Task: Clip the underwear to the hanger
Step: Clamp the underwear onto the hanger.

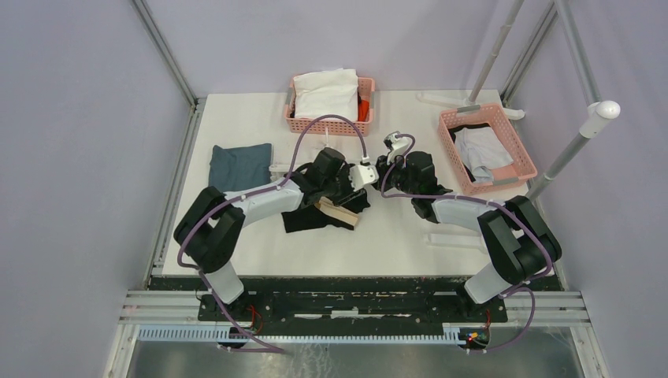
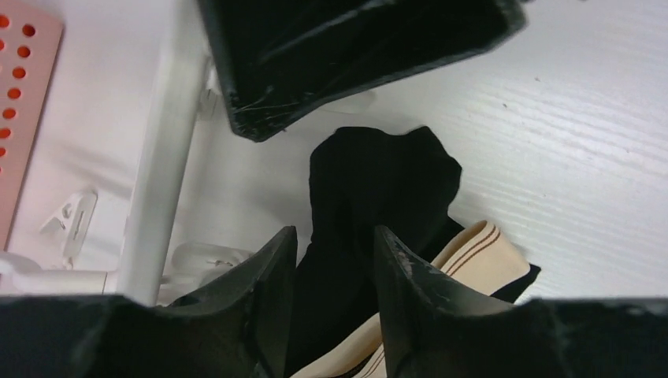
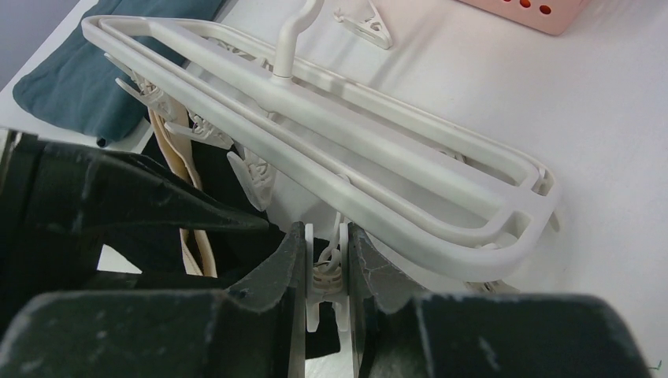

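Right gripper [image 3: 326, 230] was pinched on one white clip [image 3: 324, 272] hanging from the hanger [image 3: 378, 150], with the clip squeezed between both fingers. The hanger sat on the white table [image 1: 394, 236] mid-workspace, hook pointing toward the far side, with a loose clip [image 3: 362, 22] just beyond the hook. Left gripper [image 2: 335, 236] was down over the underwear [image 2: 378, 181], jaws partly apart with black fabric bunched in the gap. I couldn't tell whether it was actually clamping the fabric or just straddling it. The underwear lay crumpled on the table between the two arms, tan waistband [image 2: 480, 252] showing on the near side. In the right wrist view, part of it was tucked under the hanger's left-end rail. The black fabric reached up right next to the pinched clip, but I couldn't tell if it was inside the clip. The grippers were close together, nearly nose to nose. A folded blue-grey cloth [image 1: 240, 165] sat to the left of the hanger. One pink basket [image 1: 293, 118] at the far edge held a white garment [image 1: 324, 93], and a second basket [image 1: 526, 161] sat far right.
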You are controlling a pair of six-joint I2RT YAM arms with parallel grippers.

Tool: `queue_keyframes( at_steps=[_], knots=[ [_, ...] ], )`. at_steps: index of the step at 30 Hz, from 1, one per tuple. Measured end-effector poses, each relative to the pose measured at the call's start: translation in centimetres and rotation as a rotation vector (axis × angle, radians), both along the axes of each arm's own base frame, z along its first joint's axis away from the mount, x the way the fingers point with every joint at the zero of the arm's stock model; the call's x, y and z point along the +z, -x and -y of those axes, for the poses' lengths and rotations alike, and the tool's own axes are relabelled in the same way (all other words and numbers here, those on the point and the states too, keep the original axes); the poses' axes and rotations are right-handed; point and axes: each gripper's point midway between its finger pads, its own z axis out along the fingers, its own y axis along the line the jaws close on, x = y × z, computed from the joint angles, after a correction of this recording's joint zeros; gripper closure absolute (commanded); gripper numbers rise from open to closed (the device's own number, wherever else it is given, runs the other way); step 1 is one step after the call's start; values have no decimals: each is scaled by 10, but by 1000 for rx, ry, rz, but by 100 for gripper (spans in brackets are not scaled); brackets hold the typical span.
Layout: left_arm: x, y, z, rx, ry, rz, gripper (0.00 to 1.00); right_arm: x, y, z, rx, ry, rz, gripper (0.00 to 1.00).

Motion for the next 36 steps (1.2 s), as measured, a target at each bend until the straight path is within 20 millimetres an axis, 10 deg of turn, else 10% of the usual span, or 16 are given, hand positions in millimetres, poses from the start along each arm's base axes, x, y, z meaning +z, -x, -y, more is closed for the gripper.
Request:
queue_keyframes(
  at_steps=[14, 25, 36],
  knots=[
    [30, 22, -25, -139, 34, 63, 36, 3, 1, 0, 3, 4, 8, 100],
    [-29, 52, -64, -336, -133, -110, 36, 3, 1, 1, 5, 11, 11, 100],
    [-33, 47, -56, -379, -134, -135, 38, 3, 1, 2, 8, 18, 16, 100]
  ],
)
